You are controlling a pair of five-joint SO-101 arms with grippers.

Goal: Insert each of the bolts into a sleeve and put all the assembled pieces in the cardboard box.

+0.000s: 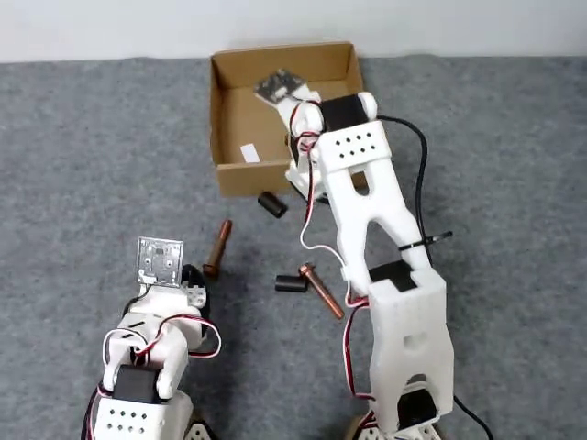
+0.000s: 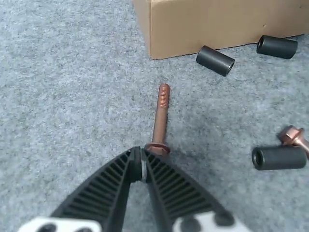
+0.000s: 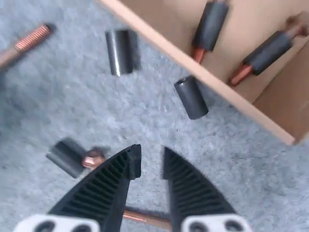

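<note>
A copper bolt (image 2: 160, 116) (image 1: 218, 246) lies on the grey carpet, its head just past the tips of my left gripper (image 2: 141, 162) (image 1: 194, 275), which is shut with nothing between its fingers. My right gripper (image 3: 150, 159) hangs open and empty over the carpet in front of the cardboard box (image 1: 237, 137) (image 3: 193, 63). Two bolts in sleeves (image 3: 208, 26) (image 3: 268, 48) lie inside the box. Loose black sleeves (image 3: 123, 52) (image 3: 191, 96) rest near the box's front wall. A third sleeve (image 1: 292, 282) (image 3: 67, 157) lies beside another bolt (image 1: 321, 290).
The right arm (image 1: 376, 211) stretches from the near right to the box front and covers part of it. A white label (image 1: 249, 153) lies on the box floor. Open carpet spreads to the far left and right of the box.
</note>
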